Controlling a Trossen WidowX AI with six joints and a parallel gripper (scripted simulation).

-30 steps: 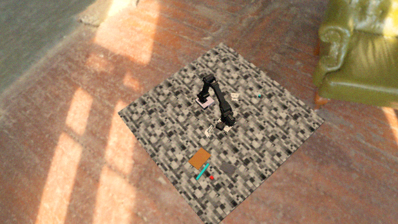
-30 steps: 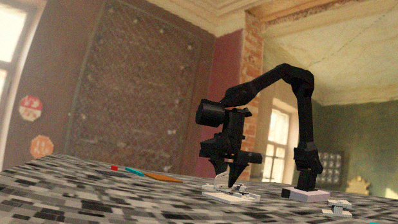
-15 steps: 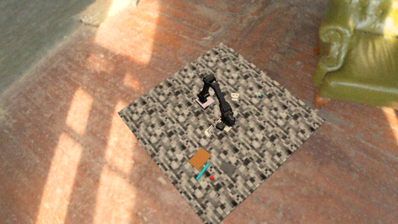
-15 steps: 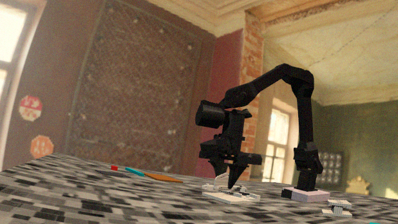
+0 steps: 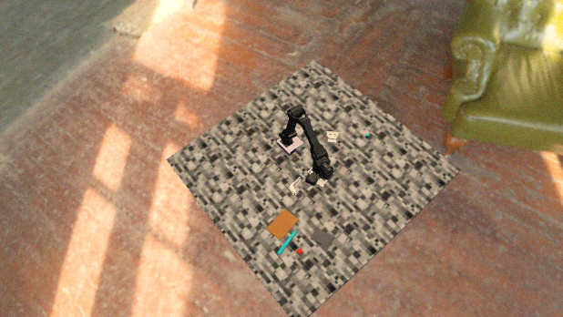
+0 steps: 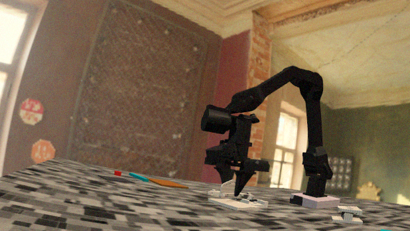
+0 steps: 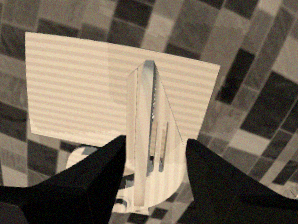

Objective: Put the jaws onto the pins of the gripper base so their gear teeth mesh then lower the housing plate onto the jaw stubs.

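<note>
The white gripper base (image 5: 322, 183) (image 6: 229, 203) (image 7: 70, 90) lies on the mat under the hand. My gripper (image 6: 231, 190) (image 7: 156, 143) points down, shut on one white jaw (image 6: 227, 188) (image 7: 142, 130), low at the base. The fingers hide its lower part in the exterior view; whether it is seated on a pin cannot be told. The other jaw (image 5: 295, 185) lies loose on the mat beside the base. A small white part, probably the housing plate (image 5: 332, 136) (image 6: 349, 209), is raised on a support near the arm's foot.
An orange panel (image 5: 282, 224) (image 6: 168, 183), a teal bar (image 5: 287, 242) (image 6: 138, 177), a red cube (image 5: 299, 250) (image 6: 117, 173) and a dark grey patch (image 5: 322, 237) lie away from the base. A small teal cube (image 5: 367, 135) lies beyond the raised part. The arm stands on a pink block (image 5: 296, 146) (image 6: 320, 201).
</note>
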